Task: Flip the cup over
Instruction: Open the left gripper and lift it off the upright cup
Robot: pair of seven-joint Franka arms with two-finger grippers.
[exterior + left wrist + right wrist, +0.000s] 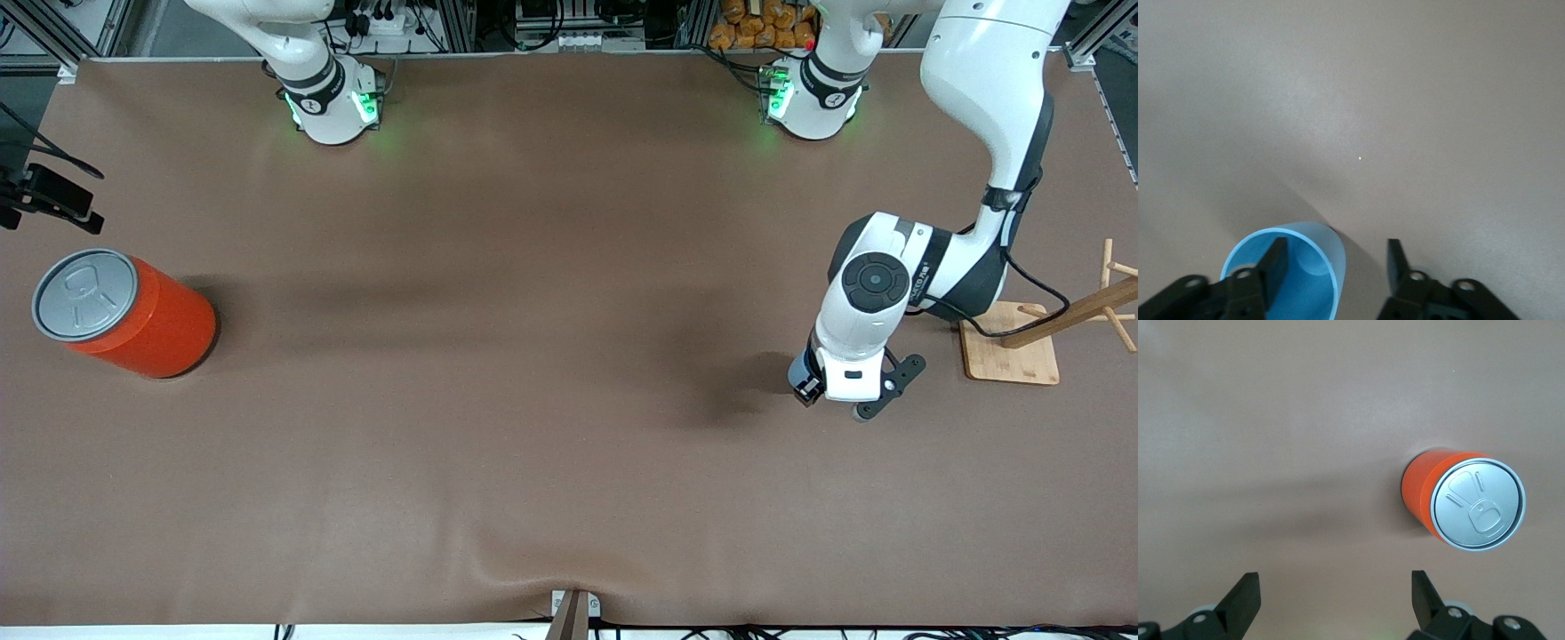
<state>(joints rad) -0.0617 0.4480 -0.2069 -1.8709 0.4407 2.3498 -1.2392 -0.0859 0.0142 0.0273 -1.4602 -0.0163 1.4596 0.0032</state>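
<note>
The small light-blue cup [1301, 283] stands on the brown table with its mouth facing up, toward the left arm's end. My left gripper [1336, 248] is low over it and open. One finger [1275, 263] reaches inside the cup, and the other finger [1397, 263] stands outside, apart from the cup's wall. In the front view only a sliver of the cup [797, 367] shows under the left gripper [813, 391]. My right gripper [1336, 597] hangs open and empty high above the table; its fingers show at the far left edge of the front view.
A large orange can [133, 311] with a grey lid stands at the right arm's end of the table, also below the right gripper as the orange can [1461, 500]. A wooden peg stand [1013, 342] sits beside the left arm.
</note>
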